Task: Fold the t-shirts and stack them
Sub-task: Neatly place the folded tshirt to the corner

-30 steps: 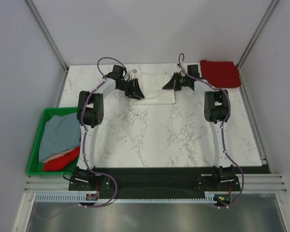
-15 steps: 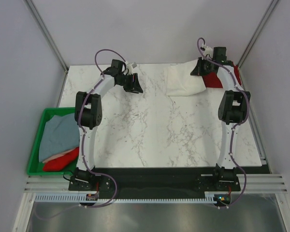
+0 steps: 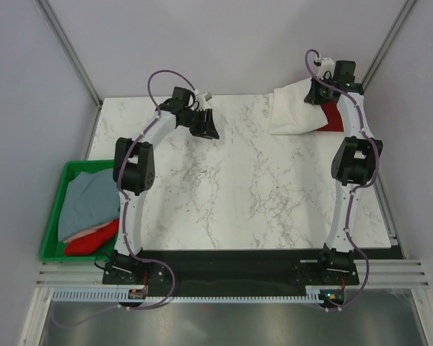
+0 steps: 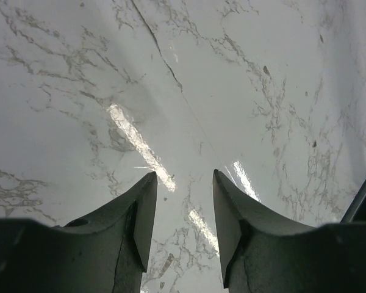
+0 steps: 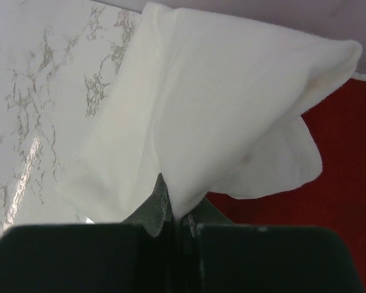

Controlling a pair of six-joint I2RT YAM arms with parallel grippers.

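The bench (image 3: 238, 187) has a white marble-look top with grey veins, smooth and glossy. In the left wrist view it throws back bright streaks of light. The left claw (image 4: 183, 178) has 2 fingers (image 4: 125, 238) of dark grey, matt, faintly grainy material, probably plastic. The white t-shirt (image 5: 219, 104) is soft matt cloth, creased where it bunches at the right claw (image 5: 171, 215). The dark red t-shirt (image 5: 344, 183) at the far right is flat matt cloth. At the near left, the green crate (image 3: 52, 216) is smooth plastic with a slight sheen. The grey-blue t-shirt (image 3: 90, 202) and bright red t-shirt (image 3: 94, 236) in it are matt cloth. The rails (image 3: 393, 274) along the near edge look like brushed metal.
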